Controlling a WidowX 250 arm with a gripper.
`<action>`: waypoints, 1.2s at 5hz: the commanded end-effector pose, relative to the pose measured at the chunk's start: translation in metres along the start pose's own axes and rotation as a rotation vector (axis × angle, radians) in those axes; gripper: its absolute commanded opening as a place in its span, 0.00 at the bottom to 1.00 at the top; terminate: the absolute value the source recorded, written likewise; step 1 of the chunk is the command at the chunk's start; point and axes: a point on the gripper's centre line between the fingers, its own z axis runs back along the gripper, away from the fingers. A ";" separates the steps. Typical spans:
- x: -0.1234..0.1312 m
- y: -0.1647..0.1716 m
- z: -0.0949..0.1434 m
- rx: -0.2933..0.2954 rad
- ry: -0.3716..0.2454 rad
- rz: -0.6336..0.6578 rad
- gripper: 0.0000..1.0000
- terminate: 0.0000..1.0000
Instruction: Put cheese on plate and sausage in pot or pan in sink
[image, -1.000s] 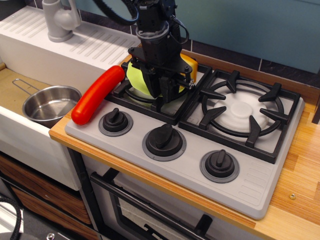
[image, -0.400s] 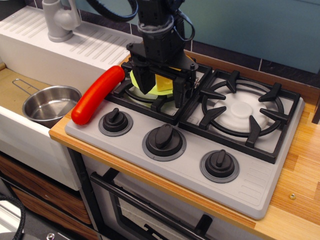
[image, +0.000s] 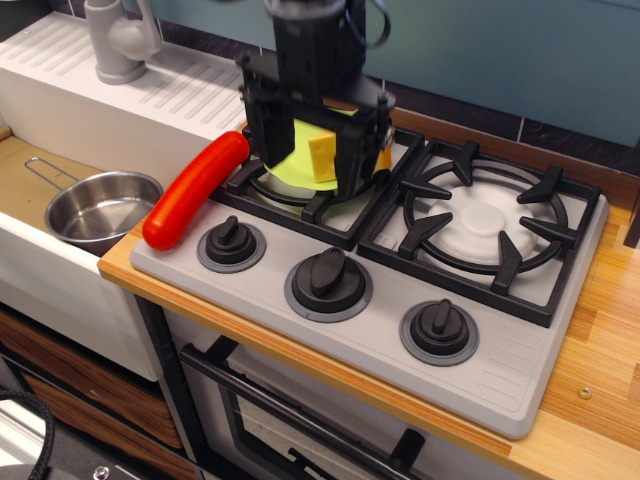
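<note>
Above the plate (image: 290, 165), the claw (image: 305, 160) has risen, spread wide, leaving the cheese (image: 322, 156) there.

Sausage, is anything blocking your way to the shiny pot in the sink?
Nothing visible does. The sausage lies at the stove's left edge, and the pot sits open and empty in the sink just left of it. The gripper hangs open over the plate and cheese.

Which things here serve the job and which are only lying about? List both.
Job: cheese, plate, sausage, saucepan, sink, gripper with jaws open.

Lying about: tap, drainboard, stove knobs, right burner grate.
</note>
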 end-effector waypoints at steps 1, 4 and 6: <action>0.022 -0.008 0.035 0.031 -0.047 -0.061 1.00 0.00; -0.002 0.042 0.033 0.050 -0.063 -0.093 1.00 0.00; -0.002 0.075 0.020 0.168 -0.196 -0.074 1.00 0.00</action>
